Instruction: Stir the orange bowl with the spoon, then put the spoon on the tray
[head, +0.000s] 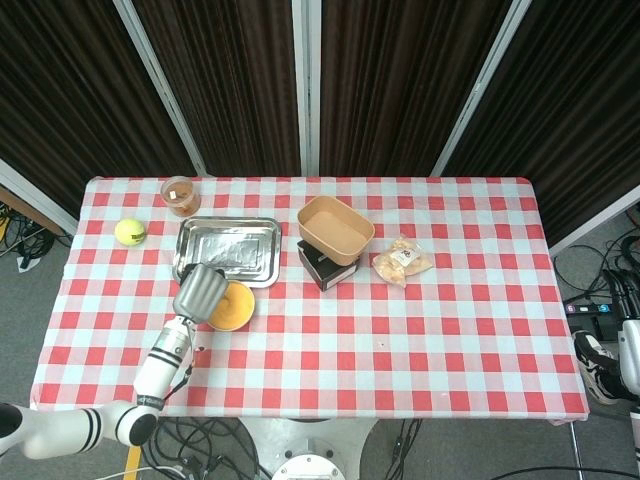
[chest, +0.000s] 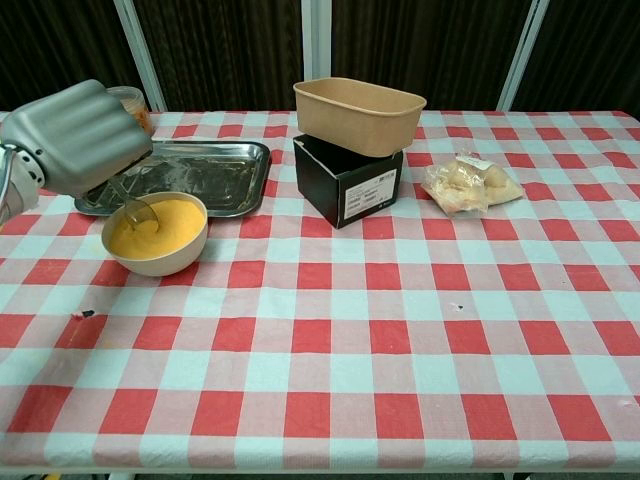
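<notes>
The orange bowl (chest: 155, 234) (head: 232, 306) stands on the checked cloth just in front of the metal tray (chest: 225, 178) (head: 229, 249). My left hand (chest: 78, 138) (head: 198, 290) hovers over the bowl's left side, holding a metal spoon (chest: 135, 206) whose bowl end dips into the orange filling just left of its middle. In the head view the hand covers the spoon. My right hand is out of both views; only a bit of the right arm shows at the head view's right edge.
A brown paper tub (chest: 358, 115) sits on a black box (chest: 348, 182) right of the tray. A bag of buns (chest: 468, 184), a yellow ball (head: 129, 232) and an orange-filled cup (head: 181, 195) are also on the table.
</notes>
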